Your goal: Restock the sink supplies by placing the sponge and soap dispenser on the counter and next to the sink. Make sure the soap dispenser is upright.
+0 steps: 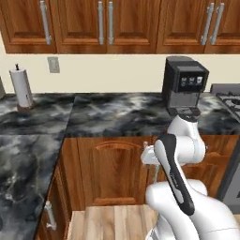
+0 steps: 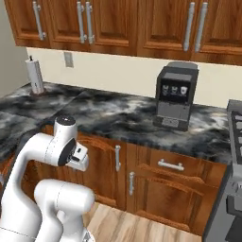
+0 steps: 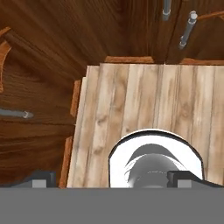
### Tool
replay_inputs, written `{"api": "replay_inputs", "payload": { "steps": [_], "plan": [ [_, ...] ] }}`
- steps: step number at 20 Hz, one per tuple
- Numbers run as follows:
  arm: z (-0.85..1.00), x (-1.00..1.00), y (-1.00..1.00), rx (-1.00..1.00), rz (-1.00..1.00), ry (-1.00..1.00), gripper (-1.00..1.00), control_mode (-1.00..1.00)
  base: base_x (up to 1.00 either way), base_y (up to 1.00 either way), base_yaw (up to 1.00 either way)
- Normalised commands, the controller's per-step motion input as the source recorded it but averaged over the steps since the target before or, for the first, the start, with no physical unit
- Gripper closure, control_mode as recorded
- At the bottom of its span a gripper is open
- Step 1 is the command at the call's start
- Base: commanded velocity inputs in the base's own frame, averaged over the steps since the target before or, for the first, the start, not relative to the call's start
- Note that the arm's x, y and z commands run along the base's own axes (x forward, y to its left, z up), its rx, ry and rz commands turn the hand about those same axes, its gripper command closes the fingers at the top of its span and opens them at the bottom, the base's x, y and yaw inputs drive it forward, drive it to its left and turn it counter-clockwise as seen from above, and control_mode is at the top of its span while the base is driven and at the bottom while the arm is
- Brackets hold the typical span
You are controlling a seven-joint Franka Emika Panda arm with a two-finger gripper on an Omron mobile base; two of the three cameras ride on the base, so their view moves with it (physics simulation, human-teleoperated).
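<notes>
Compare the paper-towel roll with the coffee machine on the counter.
The paper-towel roll is white and a slim upright cylinder; the coffee machine is black and grey, boxy and bulkier. The roll stands far left by the corner, the machine to the right, near the stove. Both stand upright on the counter against the wall.

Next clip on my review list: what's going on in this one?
The white robot arm is folded low in front of the brown wooden cabinets, its open tool pointing down at the pale plank floor and holding nothing. On the black marbled counter stand a black coffee machine and a white paper-towel roll.
</notes>
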Motion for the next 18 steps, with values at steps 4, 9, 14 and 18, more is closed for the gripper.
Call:
{"api": "replay_inputs", "payload": {
  "steps": [4, 9, 14, 18],
  "plan": [
    [0.00, 0.00, 0.00, 0.00, 0.00, 0.00, -1.00, 1.00, 0.90, 0.00, -0.60],
    [0.00, 0.00, 0.00, 0.00, 0.00, 0.00, -1.00, 1.00, 0.93, -0.09, -0.55],
    [0.00, 0.00, 0.00, 0.00, 0.00, 0.00, -1.00, 1.00, 0.32, -0.74, -0.45],
    [0.00, 0.00, 0.00, 0.00, 0.00, 0.00, -1.00, 1.00, -0.01, -1.00, -0.42]
  ]
}}
